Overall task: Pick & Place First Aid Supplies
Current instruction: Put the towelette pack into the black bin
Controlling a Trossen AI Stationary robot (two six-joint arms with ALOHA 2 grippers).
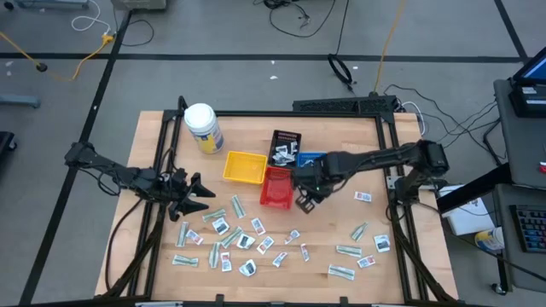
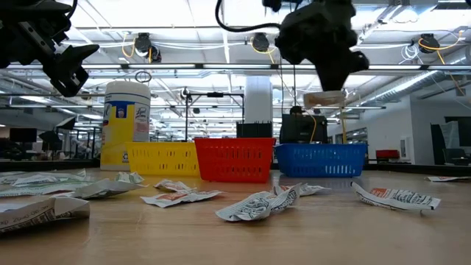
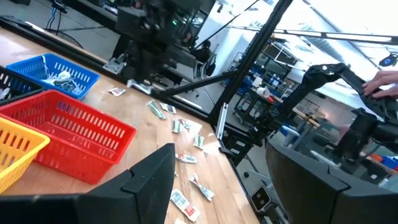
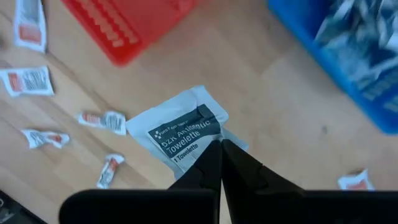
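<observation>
Trays number four — right gripper (image 4: pixel 219 155) pinches one towelette packet (image 4: pixel 180 132), left gripper (image 1: pixel 194 194) spread empty.

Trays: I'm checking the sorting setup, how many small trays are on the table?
4: yellow tray, red tray beside it, black tray behind, blue tray partly under the right arm.
</observation>
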